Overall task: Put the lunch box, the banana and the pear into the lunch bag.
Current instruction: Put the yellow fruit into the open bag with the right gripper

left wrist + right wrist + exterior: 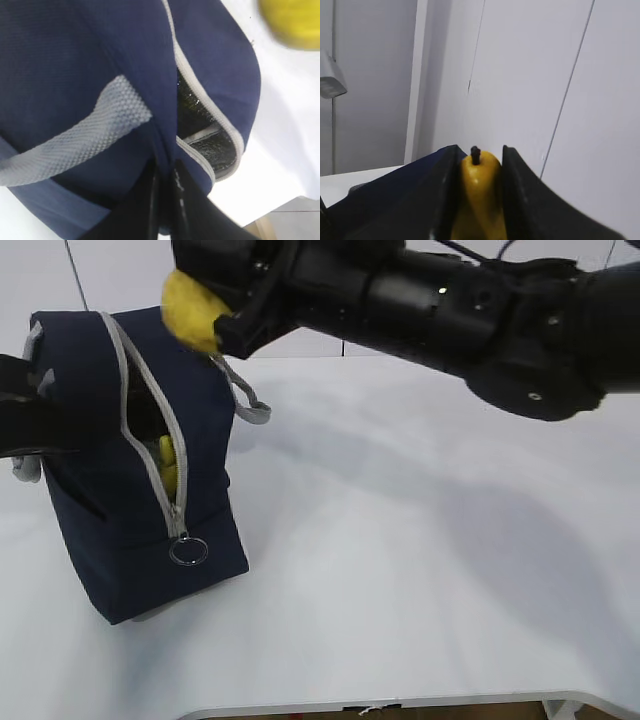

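**A:** Start with the big thing. Where is the bag sitting?

**B:** The bag (120, 480) is standing near the table's (420, 540) left edge, towards the front. Its zipper is running open down the side facing me, so the mouth is gaping. I'm keeping it upright like that so things can be dropped in from above.

**A:** And your left gripper?

**B:** The left gripper (165, 200) is pinching the fabric beside the zipper, jaws fully closed on the bag's edge. I judge that's what is keeping the mouth spread and the bag from tipping. A grey handle (75, 140) is lying just beside the pinch.

**A:** What's the right one doing?

**B:** The right gripper (477, 195) is hanging above the bag's top back corner, partly closed around the pear (195, 310). The pear is sitting between the jaws, stem up in the wrist view, clear of the bag. I'm carrying it high so it clears the rim.

**A:** Anything inside already?

**B:** Something yellow is showing through the opening, which I take to be the banana (168, 462). The lunch box isn't visible; I can't tell whether it's inside.

**A:** Next?

**B:** I'm reckoning the pear needs bringing over the slit and lowering before release. The gap is narrow, so catching the zipper is the risk.
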Tool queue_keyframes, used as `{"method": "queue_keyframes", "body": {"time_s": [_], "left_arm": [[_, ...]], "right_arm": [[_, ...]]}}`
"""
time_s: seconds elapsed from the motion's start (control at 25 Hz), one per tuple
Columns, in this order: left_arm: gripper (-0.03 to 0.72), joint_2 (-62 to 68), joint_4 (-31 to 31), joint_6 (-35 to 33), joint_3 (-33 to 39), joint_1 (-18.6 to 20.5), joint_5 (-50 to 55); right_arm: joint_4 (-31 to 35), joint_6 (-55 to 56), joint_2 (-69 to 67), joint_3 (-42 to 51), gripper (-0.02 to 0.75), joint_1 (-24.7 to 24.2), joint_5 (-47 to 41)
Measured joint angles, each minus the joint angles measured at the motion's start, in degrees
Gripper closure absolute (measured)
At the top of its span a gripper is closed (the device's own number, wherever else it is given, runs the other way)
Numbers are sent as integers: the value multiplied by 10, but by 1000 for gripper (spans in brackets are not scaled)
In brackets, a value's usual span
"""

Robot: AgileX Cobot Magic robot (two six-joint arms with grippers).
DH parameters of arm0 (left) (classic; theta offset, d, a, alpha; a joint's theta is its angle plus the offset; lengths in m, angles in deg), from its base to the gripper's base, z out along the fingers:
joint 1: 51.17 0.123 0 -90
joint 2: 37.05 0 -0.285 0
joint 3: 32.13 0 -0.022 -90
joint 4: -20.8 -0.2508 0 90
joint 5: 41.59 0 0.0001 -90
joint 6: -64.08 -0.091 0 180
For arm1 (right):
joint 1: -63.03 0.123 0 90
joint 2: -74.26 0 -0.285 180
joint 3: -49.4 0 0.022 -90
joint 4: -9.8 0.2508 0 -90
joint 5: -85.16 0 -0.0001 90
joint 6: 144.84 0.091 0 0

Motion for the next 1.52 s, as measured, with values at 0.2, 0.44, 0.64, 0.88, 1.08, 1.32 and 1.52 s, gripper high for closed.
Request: {"method": "queue_keyframes", "body": {"time_s": [0.2, 0.44, 0.64, 0.88, 1.08, 1.32, 1.52], "left_arm": [[703, 0, 0, 0, 0, 0, -3], [703, 0, 0, 0, 0, 0, -14], [703, 0, 0, 0, 0, 0, -16], [703, 0, 0, 0, 0, 0, -20], [703, 0, 0, 0, 0, 0, -23], [703, 0, 0, 0, 0, 0, -24], [703, 0, 0, 0, 0, 0, -24]], "right_arm": [[-1, 7, -55, -67, 518, 43, -66], [-1, 55, -110, -134, 519, 69, -118], [0, 77, -139, -155, 519, 70, -142], [2, 97, -172, -162, 519, 71, -149], [-26, 130, -175, -166, 493, 71, -152], [-80, 190, -175, -178, 267, 71, -152], [-85, 224, -164, -179, 246, 71, -174]]}}
